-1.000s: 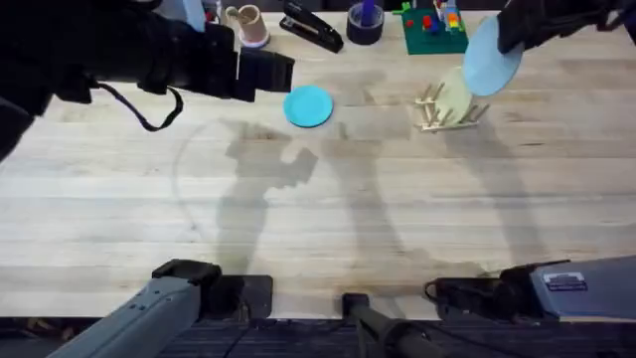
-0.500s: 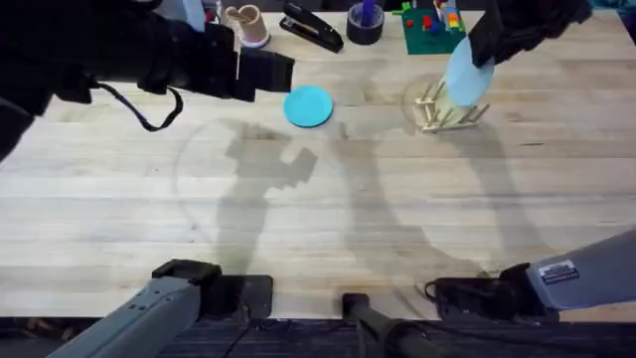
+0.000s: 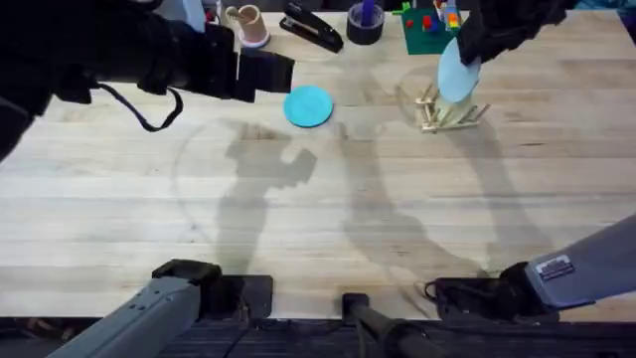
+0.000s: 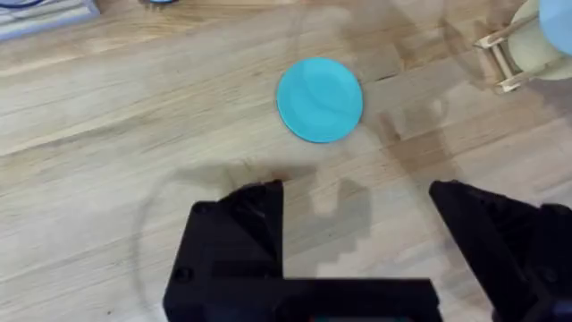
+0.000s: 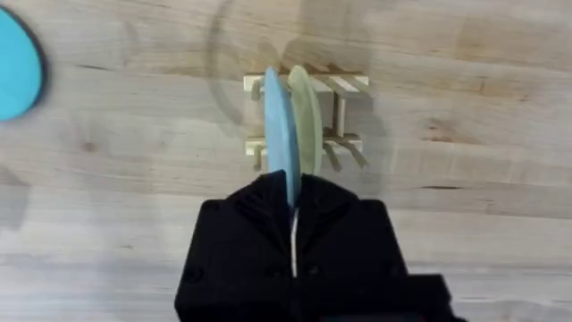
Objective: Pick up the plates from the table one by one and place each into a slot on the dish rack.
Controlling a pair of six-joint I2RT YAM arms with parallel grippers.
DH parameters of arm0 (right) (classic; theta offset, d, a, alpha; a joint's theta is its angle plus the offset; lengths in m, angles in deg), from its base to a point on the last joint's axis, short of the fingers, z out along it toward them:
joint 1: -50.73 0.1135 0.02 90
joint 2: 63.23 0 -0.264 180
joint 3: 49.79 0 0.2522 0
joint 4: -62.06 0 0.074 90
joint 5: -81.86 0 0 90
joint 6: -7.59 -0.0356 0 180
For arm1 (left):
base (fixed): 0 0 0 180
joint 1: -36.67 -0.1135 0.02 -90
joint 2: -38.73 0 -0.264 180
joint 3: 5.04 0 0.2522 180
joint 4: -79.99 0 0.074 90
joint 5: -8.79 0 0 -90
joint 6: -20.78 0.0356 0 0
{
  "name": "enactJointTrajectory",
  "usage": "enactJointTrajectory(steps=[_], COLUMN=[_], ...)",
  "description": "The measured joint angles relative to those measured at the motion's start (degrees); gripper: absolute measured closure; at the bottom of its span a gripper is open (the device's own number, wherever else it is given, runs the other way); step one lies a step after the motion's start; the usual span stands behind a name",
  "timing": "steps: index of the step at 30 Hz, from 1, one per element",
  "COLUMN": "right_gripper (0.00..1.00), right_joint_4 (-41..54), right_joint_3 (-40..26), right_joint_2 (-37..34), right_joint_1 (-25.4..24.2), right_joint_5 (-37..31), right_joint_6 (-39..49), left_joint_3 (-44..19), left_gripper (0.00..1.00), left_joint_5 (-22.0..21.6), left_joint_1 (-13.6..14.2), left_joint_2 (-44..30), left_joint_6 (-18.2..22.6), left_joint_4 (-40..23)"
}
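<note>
teal plate (image 3: 308, 105), pale-blue plate (image 5: 279, 134), cream plate (image 5: 307, 121)

Lab or workshop bench: plank table (image 3: 318, 219), stapler (image 3: 311, 26), tape roll (image 3: 365, 22), toy bricks (image 3: 434, 25) along far edge.

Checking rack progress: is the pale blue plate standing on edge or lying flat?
On edge: the pale blue plate, pinched by the right gripper, stands upright over the dish rack.

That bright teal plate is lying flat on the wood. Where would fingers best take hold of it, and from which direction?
Probably at the rim, from above. The teal plate lies flat on the table, thin and round, with no handle or raised part. One finger on each side of an edge is likely the workable hold. The left gripper hangs open nearby, and bare wood lies all around the plate.
</note>
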State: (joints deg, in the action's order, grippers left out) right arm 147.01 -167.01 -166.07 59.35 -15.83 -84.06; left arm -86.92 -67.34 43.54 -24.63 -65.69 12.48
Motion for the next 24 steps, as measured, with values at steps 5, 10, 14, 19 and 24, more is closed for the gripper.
enactJointTrajectory(steps=[5,10,14,19,24], right_gripper=[0.972,0.972,0.972,0.972,0.972], right_joint_4=[-0.1,0.2,0.2,0.2,0.2], right_joint_3=[0.0,0.0,0.0,0.0,0.0], right_joint_2=[-1.5,-3.0,-4.6,-5.1,-5.1], right_joint_1=[0.0,0.1,0.4,0.7,0.7], right_joint_5=[0.0,0.0,0.0,0.0,0.0], right_joint_6=[0.0,0.0,0.0,0.0,0.0], left_joint_3=[0.0,0.0,0.0,0.0,0.0], left_gripper=[0.005,0.005,0.005,0.005,0.006], left_joint_5=[0.0,0.0,0.0,0.0,0.0], left_joint_1=[0.0,0.0,0.0,0.0,0.0], left_joint_2=[0.0,0.0,0.0,0.0,0.0], left_joint_6=[0.0,0.0,0.0,0.0,0.0], left_joint_4=[0.0,0.0,0.0,0.0,0.0])
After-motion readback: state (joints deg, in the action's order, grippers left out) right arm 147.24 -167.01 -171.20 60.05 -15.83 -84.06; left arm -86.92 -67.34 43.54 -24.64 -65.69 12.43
